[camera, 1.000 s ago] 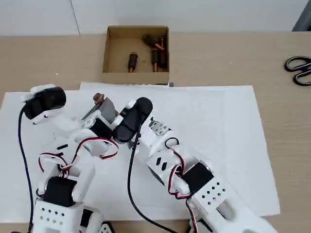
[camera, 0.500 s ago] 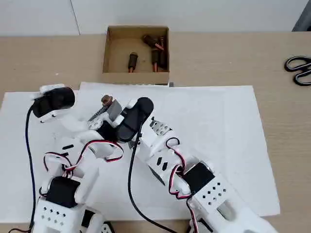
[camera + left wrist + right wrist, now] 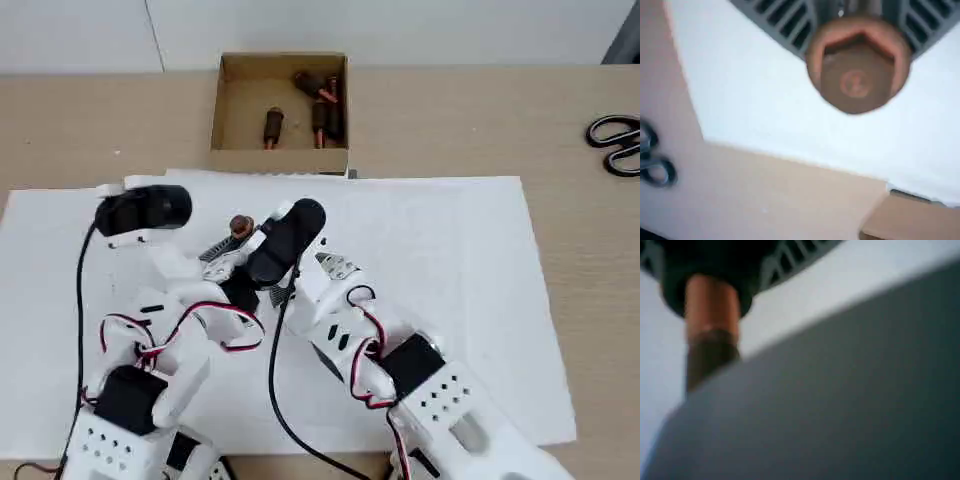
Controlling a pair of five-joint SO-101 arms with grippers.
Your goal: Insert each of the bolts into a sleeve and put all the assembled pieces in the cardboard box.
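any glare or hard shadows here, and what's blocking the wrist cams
High view: even light, no glare on the white paper, faint shadows by the arms. Left wrist view: the held brown piece looms close. Right wrist view: a dark grey shape covers much, cutting off the copper rod.

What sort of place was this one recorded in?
Probably a lab or hobby workbench: a wooden table covered with white paper, a box of parts, and scissors at the edge.

Left end effector (image 3: 236, 238) tight on brown piece (image 3: 857, 75), right end effector (image 3: 712, 287) alongside on copper rod (image 3: 711, 307).
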